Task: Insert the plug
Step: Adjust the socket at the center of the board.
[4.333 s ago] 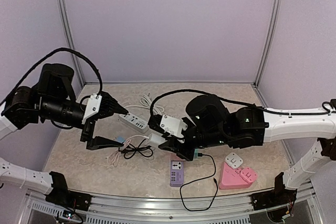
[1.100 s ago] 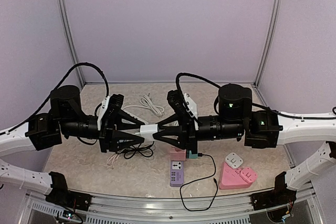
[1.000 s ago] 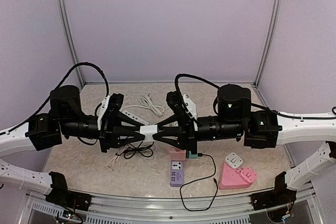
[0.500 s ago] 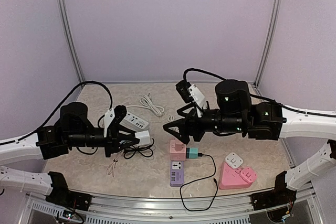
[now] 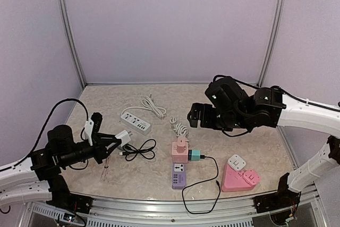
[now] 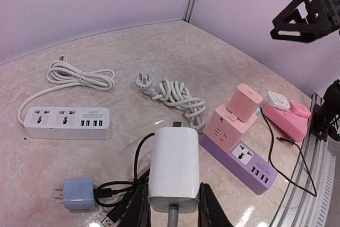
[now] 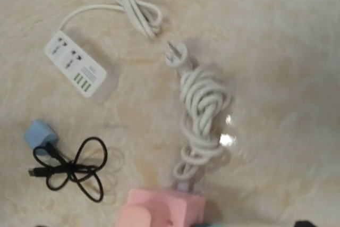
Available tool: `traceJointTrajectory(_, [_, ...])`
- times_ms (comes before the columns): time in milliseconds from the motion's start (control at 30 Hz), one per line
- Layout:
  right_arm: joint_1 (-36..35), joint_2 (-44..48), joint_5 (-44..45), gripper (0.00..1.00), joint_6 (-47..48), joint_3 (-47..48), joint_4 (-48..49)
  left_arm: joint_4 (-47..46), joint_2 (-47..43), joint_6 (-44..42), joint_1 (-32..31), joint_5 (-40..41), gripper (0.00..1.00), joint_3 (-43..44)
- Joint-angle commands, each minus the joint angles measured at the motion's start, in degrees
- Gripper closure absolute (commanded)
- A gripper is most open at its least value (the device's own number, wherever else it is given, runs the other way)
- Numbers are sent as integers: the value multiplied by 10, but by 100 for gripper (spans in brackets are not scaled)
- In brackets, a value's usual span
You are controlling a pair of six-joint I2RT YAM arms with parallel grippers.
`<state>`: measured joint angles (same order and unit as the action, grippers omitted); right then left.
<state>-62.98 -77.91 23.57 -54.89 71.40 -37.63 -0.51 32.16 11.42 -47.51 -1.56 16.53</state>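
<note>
The plug is a white block adapter (image 6: 174,167) with a dark prong at its far end. My left gripper (image 6: 173,207) is shut on its sides and holds it above the table, over a black cable. From the top view the plug (image 5: 124,136) and my left gripper (image 5: 113,143) hang low at the near left. My right gripper (image 5: 194,116) is raised right of centre, open and holding nothing. Its fingers lie outside the right wrist view. A white power strip (image 6: 66,123) lies ahead of the plug, and a pink cube socket (image 6: 226,126) and purple strip (image 6: 241,159) to the right.
A coiled white cord (image 7: 202,110) runs into the pink cube socket (image 5: 180,150). A blue charger (image 6: 78,194) with a tangled black cable (image 5: 139,150) lies under the left gripper. A pink triangular socket (image 5: 240,176) sits at the near right, and a black cable (image 5: 204,187) loops toward the front rail.
Both grippers held the white plug mid-air a second ago. The right gripper opened, let go and drew back to the right. The left arm carried the plug down and left.
</note>
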Motion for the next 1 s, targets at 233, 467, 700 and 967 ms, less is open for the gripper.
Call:
traceJointTrajectory(233, [-87, -200, 39, 0, -186, 160, -174, -39, -131, 97, 33, -2, 100, -16])
traceJointTrajectory(467, [-97, -260, 34, 0, -211, 184, -202, -40, -152, 121, 66, -36, 100, -24])
traceJointTrajectory(700, [-97, -303, 16, 0, -198, 173, -165, -42, -154, 123, 76, -41, 100, -26])
traceJointTrajectory(967, [-89, -323, 18, 21, -177, 150, -149, -46, -153, 123, 79, -47, 100, -29])
